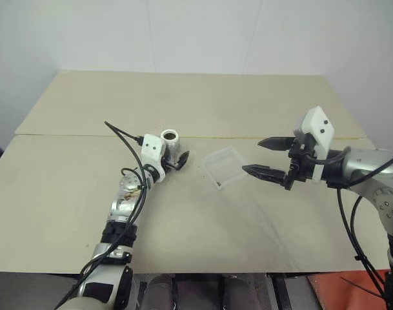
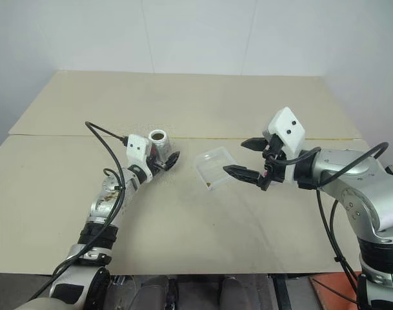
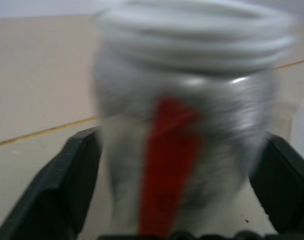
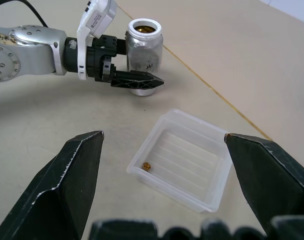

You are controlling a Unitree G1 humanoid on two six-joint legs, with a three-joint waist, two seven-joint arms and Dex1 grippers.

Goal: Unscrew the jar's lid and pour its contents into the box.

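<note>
A beige worktop (image 1: 202, 103) spans the scene, made of two panels that meet at a straight seam (image 1: 73, 135) running across it. Behind the worktop's far edge rises a plain white wall (image 1: 183, 32). Near the worktop's front right corner sits something red (image 1: 338, 290), partly hidden.

Silver-grey jar (image 4: 145, 49) with red stripe — clear box (image 4: 184, 159), tan table (image 1: 261, 103), black-fingered grippers.

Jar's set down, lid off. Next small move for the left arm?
Probably back the left gripper away: the jar stands upright and open on the table, fingers apart around it, and one brown bit already lies in the box.
</note>
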